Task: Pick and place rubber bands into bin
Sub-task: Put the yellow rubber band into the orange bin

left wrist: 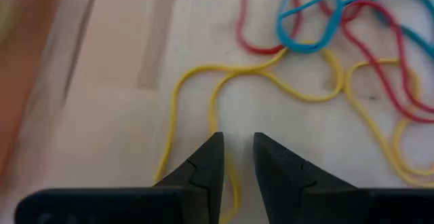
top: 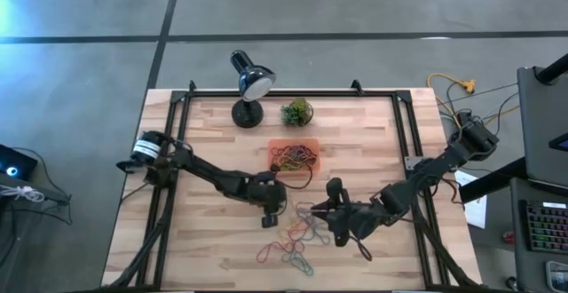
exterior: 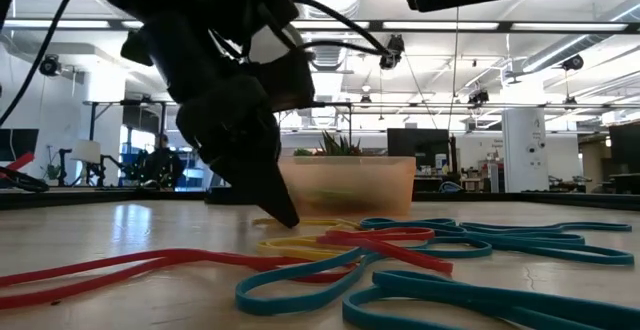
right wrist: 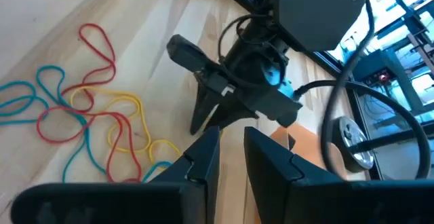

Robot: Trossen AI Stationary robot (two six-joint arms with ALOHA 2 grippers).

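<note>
I have the left gripper (top: 269,216) down at the table, just in front of the bin (top: 277,145), at the bin-side edge of the loose rubber bands (top: 297,240). In the left wrist view its fingertips (left wrist: 211,157) stand slightly apart, a yellow strand showing between them. A yellow band (left wrist: 203,95) lies directly ahead of the tips: one strand runs alongside the outside of one finger, and its long loop stretches away from the gripper. Its other strand probably passes through the gap, though the tips hide the contact point.

The right gripper (top: 337,206) hovers close on the other side of the pile, fingers narrowly parted and empty, looking across at the left arm.

The bin already holds a tangle of bands; the rest lie spread on the wood between and in front of the two grippers.

My judgement: the left is nearer this yellow strand, and its tips already seem to straddle it.
</note>
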